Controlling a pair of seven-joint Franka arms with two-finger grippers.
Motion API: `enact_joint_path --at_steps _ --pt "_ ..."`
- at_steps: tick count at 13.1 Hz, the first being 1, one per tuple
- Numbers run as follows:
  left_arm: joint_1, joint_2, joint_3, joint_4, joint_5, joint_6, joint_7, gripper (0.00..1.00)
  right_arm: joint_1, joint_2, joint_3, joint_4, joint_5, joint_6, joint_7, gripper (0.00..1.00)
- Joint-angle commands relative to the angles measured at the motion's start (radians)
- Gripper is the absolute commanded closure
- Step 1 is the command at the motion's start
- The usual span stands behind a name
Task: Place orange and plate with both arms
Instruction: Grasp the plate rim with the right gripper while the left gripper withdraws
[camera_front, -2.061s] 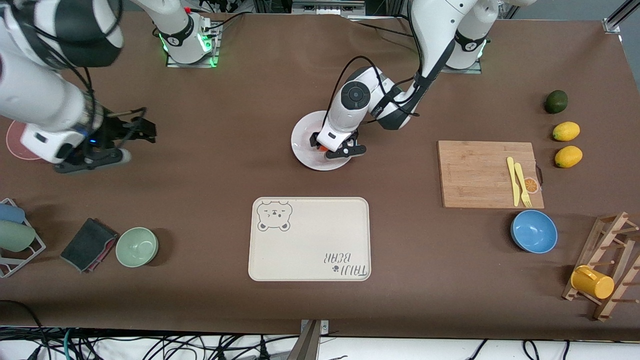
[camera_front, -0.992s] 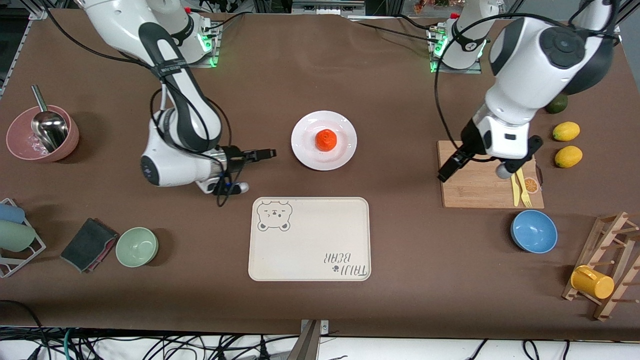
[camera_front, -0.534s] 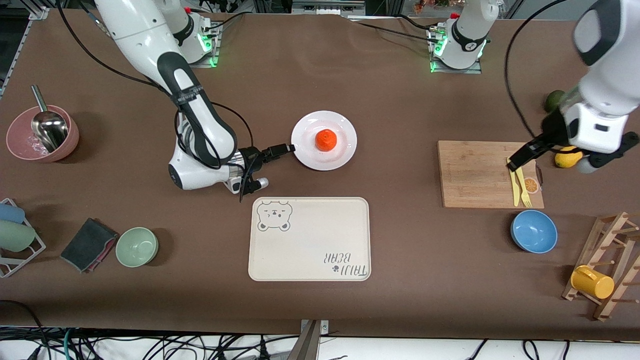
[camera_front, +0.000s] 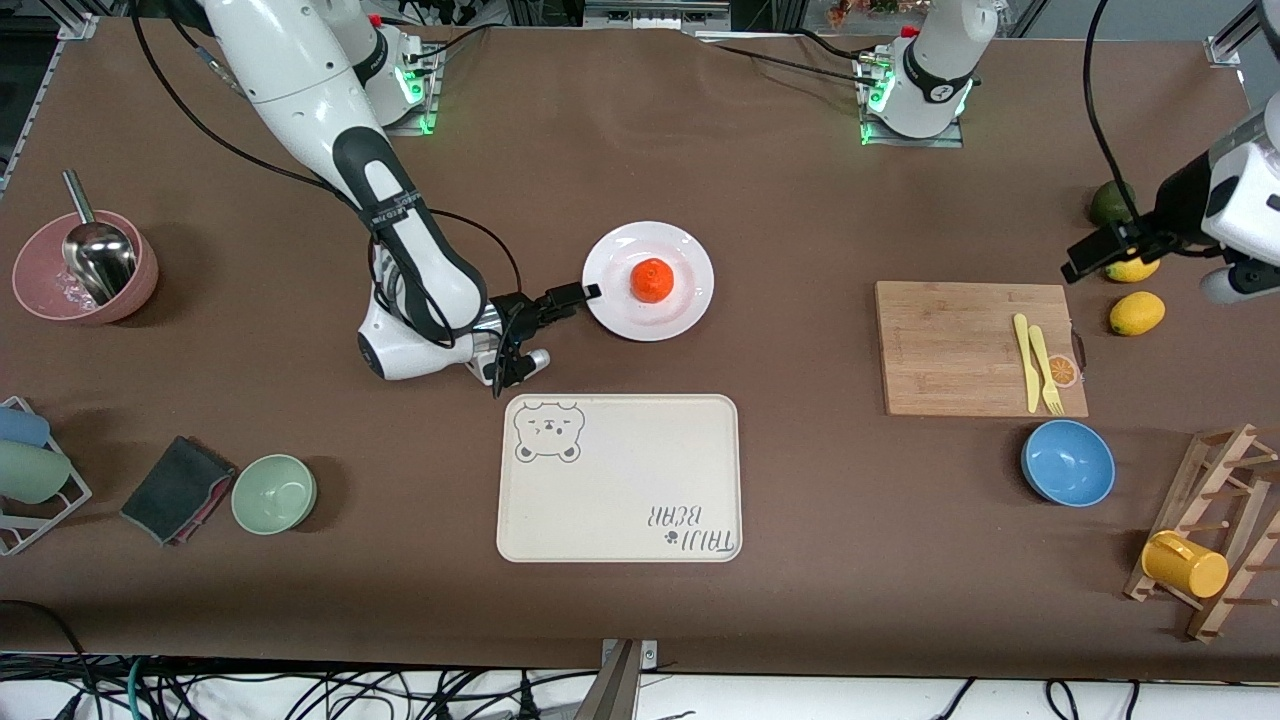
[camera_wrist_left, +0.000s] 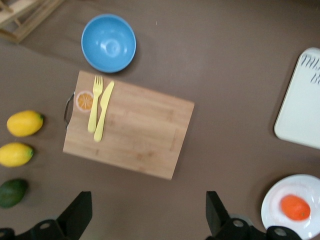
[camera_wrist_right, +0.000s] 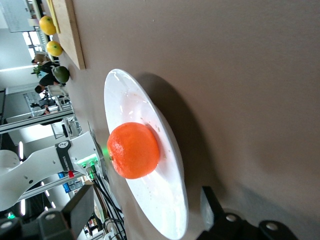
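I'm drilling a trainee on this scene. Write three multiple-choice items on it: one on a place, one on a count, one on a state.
1. Where is the orange?
A. on the plate
B. on the tray
C. in the blue bowl

2. How many yellow lemons lie beside the cutting board?
A. one
B. two
C. four

3. How is the right gripper?
A. shut on the orange
B. open at the plate's rim
C. open over the cutting board

Answers:
1 A: it sits mid-plate.
2 B: lemons and.
3 B: its fingers straddle the rim; the left gripper is open, over the lemons.
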Motion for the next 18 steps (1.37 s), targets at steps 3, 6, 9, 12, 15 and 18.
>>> enact_joint_path --at_steps 3,6,9,12,15,18 --pt "0.004 0.042 -0.015 0.065 0.006 -0.062 -0.012 0.00 0.005 0.040 0.001 0.006 0.039 -0.012 -0.074 0.35" --pt "0.006 0.042 -0.010 0.097 0.003 -0.065 -0.003 0.00 0.005 0.057 0.001 0.006 0.041 -0.013 -0.123 0.52" --pt "0.006 0.042 -0.006 0.099 0.015 -0.064 0.062 0.00 0.015 0.058 0.001 0.005 0.041 -0.016 -0.130 0.74" --pt "0.006 0.042 0.036 0.099 0.012 -0.061 0.216 0.00 0.034 0.060 0.001 0.006 0.038 -0.015 -0.130 0.76" --pt "0.004 0.043 0.036 0.099 0.019 -0.059 0.257 0.00 0.039 0.066 0.001 0.006 0.038 -0.006 -0.130 0.76" --pt "0.004 0.043 0.037 0.099 0.019 -0.059 0.285 0.00 0.039 0.074 0.001 0.006 0.036 -0.004 -0.130 0.87"
